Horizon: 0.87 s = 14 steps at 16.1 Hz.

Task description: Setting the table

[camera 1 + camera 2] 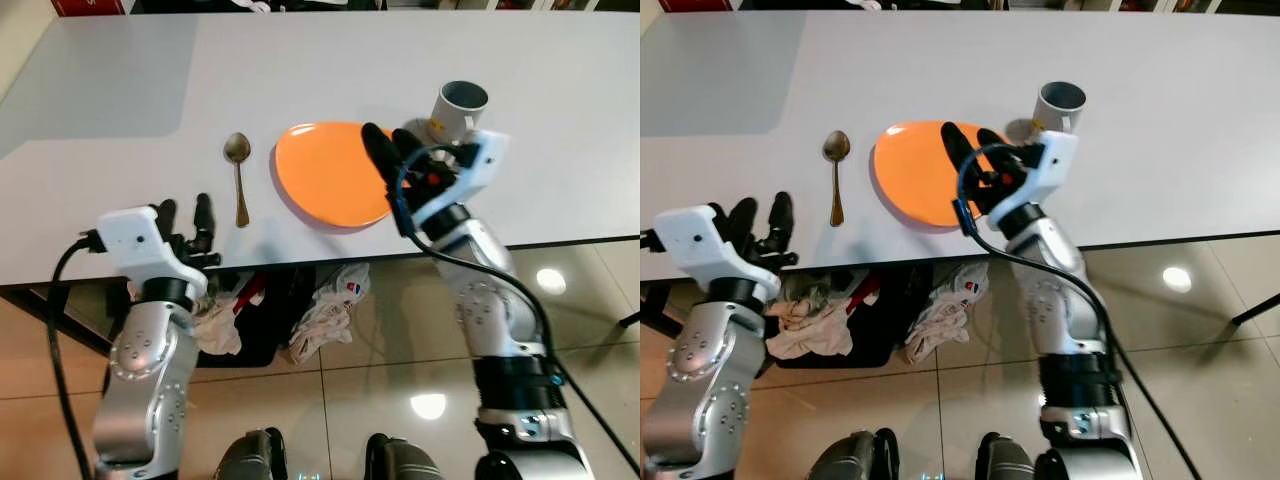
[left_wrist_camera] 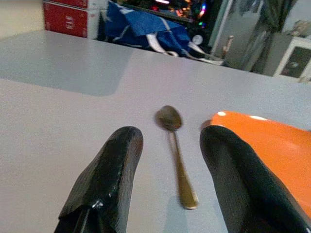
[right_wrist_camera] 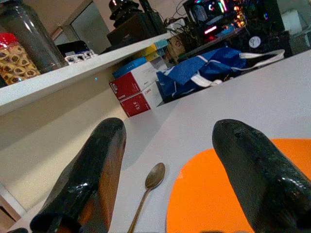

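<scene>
Round orange plate is placed on white table; brass spoon left of it, grey cup right. Right gripper over plate, left gripper near spoon handle, both spread, empty. The setting appears done.

Crumpled cloths and a dark bundle lie on the tiled floor beneath the tabletop's near edge. Red boxes and a blue bag sit beyond its far edge.
</scene>
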Tool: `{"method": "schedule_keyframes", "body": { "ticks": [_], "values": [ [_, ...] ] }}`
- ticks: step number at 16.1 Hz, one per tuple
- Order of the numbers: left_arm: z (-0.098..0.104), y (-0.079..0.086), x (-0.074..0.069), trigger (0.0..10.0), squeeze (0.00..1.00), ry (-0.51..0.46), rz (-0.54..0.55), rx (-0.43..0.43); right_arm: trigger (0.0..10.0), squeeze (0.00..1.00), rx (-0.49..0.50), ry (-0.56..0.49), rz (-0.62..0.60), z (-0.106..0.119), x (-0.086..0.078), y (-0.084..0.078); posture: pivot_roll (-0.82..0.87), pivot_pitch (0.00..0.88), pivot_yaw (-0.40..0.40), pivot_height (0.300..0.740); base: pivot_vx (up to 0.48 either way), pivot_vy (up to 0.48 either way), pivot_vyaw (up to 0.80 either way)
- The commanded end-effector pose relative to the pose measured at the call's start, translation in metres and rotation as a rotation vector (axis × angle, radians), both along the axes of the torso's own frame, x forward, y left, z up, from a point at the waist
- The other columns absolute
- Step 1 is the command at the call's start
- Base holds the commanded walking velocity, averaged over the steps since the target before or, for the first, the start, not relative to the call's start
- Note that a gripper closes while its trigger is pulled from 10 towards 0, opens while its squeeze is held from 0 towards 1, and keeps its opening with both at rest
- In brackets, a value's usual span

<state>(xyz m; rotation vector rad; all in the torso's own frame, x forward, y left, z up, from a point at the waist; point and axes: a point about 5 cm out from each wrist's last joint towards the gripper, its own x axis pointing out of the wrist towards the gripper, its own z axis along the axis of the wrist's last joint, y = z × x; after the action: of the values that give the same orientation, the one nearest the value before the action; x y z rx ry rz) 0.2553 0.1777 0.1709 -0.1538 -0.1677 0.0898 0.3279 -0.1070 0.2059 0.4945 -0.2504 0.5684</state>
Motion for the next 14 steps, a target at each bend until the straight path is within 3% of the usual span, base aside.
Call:
{"method": "schedule_keyframes", "body": {
  "ticks": [1, 3, 5, 9, 14],
  "values": [
    [-0.003, 0.008, 0.002, 10.0, 0.0, 0.037, 0.039, 0.035, 10.0, 0.0, -0.027, 0.018, 0.01, -0.01, -0.003, -0.001, -0.03, 0.15, 0.008, 0.74, 0.0, 0.394, 0.0],
    [0.0, 0.01, 0.007, 10.0, 0.0, 0.031, 0.052, 0.071, 10.0, 0.0, -0.097, 0.043, 0.021, -0.025, -0.004, 0.002, -0.03, 0.148, 0.003, 0.74, 0.0, 0.476, 0.0],
    [-0.001, 0.007, 0.009, 10.0, 0.0, 0.039, 0.047, 0.104, 10.0, 0.0, -0.277, 0.054, 0.065, -0.05, -0.013, 0.011, -0.02, 0.14, 0.0, 0.74, 0.0, 0.476, 0.0],
    [-0.013, -0.011, 0.007, 10.0, 0.0, 0.073, -0.03, 0.17, 10.0, 0.0, -0.29, 0.039, 0.107, -0.057, -0.017, 0.018, -0.01, 0.131, 0.001, 0.74, 0.0, 0.476, 0.0],
    [-0.016, -0.022, 0.011, 10.0, 0.0, 0.072, -0.073, 0.178, 10.0, 0.0, -0.284, -0.029, 0.158, -0.053, -0.021, 0.032, -0.01, 0.114, 0.016, 0.74, 0.0, 0.476, 0.0]
  ]
}}
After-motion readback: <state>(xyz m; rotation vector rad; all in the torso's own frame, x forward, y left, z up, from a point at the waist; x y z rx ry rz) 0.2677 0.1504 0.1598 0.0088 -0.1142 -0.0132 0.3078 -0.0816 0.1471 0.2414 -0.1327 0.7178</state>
